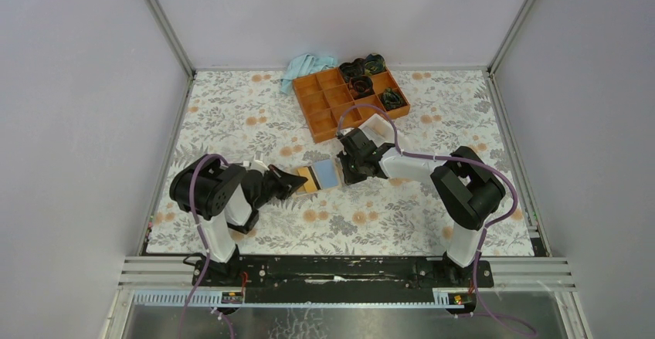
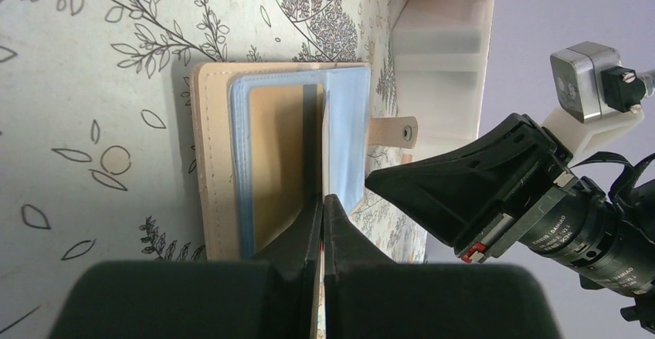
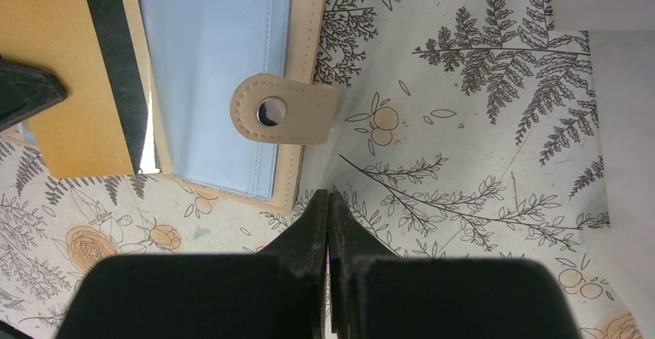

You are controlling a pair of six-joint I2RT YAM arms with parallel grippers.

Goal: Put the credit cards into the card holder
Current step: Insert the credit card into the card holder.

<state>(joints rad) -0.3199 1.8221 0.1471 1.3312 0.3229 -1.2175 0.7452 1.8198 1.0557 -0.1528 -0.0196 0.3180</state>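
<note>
Card holder lies open and flat near the middle of the flower-patterned counter, between the two arms, as seen from above. The left fingers, closed, reach its left edge. The right fingers, also closed, sit just beside its right edge. One half of the open holder shows yellow-tan, the other light blue. Farther back stands an orange tray with dark items in several compartments. A white box sits at its near corner and a pale blue cloth at its far left corner.

From the left wrist, the card holder shows a tan cover and light blue sleeves, with a tan credit card bearing a dark stripe lying over them. The left fingers are pressed together, tips at the card's striped edge; whether they pinch it cannot be told. The clasp tab sticks out from the holder's right side, with the right fingers just beyond it and the white box behind.

From the right wrist, the right fingers are closed on nothing, tips just off the card holder and near the clasp tab, which folds back over a blue sleeve. The striped credit card covers the holder's other half, and the tip of the left fingers overlaps its outer edge.
</note>
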